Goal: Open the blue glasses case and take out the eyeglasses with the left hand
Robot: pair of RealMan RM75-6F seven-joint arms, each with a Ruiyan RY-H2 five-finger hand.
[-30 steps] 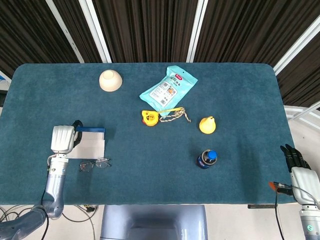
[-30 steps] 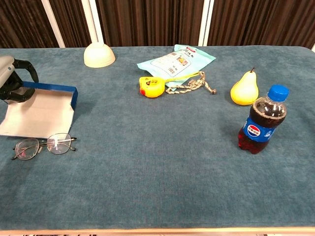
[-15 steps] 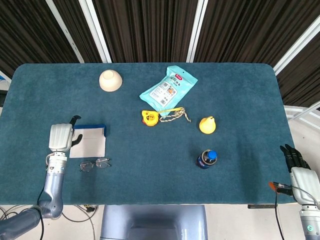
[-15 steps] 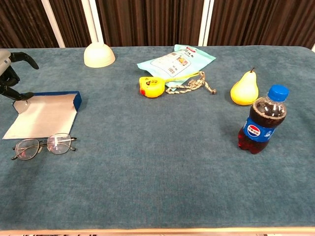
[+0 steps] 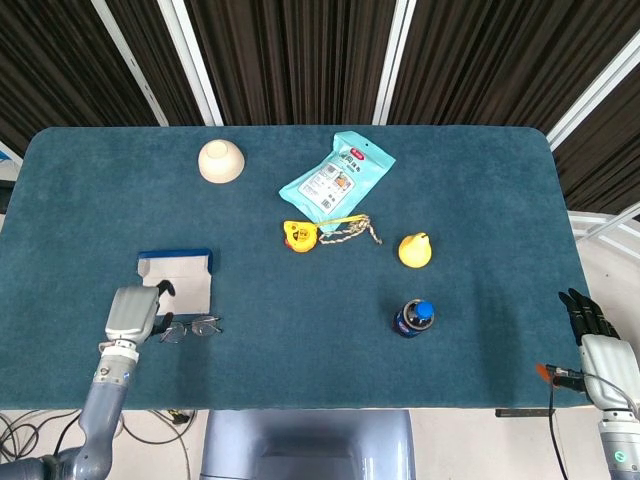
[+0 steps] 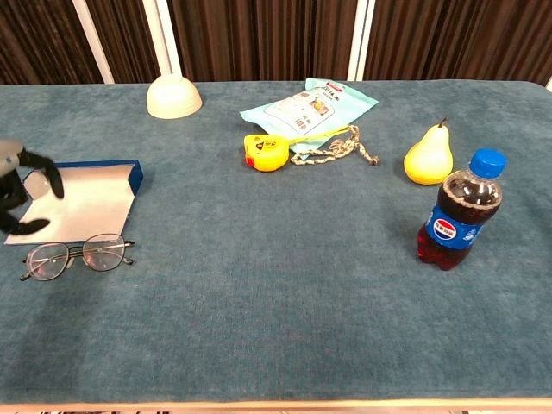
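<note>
Here the glasses point(image 5: 190, 328) lie on the table point(image 5: 480, 200), out of the case point(image 5: 176, 279), which lies open just behind them with its pale lining up. The left hand point(image 5: 131, 314) hovers just beside the left end of the glasses, its dark fingers point(image 6: 34, 177) curled loosely apart and holding nothing. The frame's long axis runs side to side across the table, so the glasses lie to the hand's right and slightly nearer the robot. The right hand point(image 5: 596, 340) hovers well apart at the table's near right edge, fingers straight and together, gripping nothing. If the glasses are to be picked up, the left hand is far nearer, and I judge a short sideways shift with a drop would reach them.
</note>
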